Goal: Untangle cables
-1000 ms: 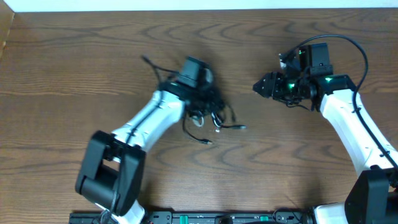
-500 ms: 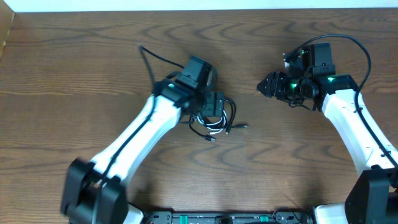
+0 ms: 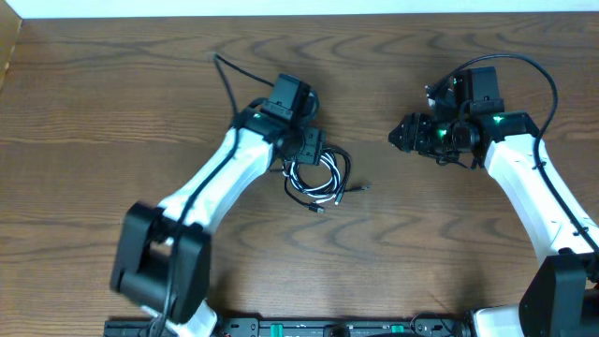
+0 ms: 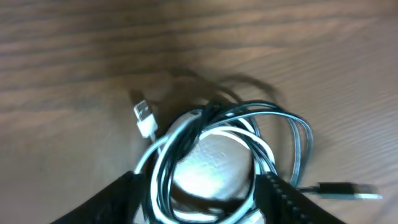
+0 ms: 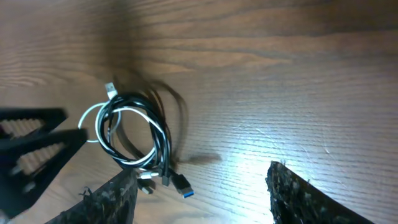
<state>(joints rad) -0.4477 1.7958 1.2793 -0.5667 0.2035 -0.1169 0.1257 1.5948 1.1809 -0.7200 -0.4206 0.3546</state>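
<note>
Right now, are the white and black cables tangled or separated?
Tangled: the white cable and the black cables lie coiled together in one looped bundle on the table.

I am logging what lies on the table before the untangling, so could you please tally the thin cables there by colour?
White cable: 1
Black cable: 2
Total: 3
</note>
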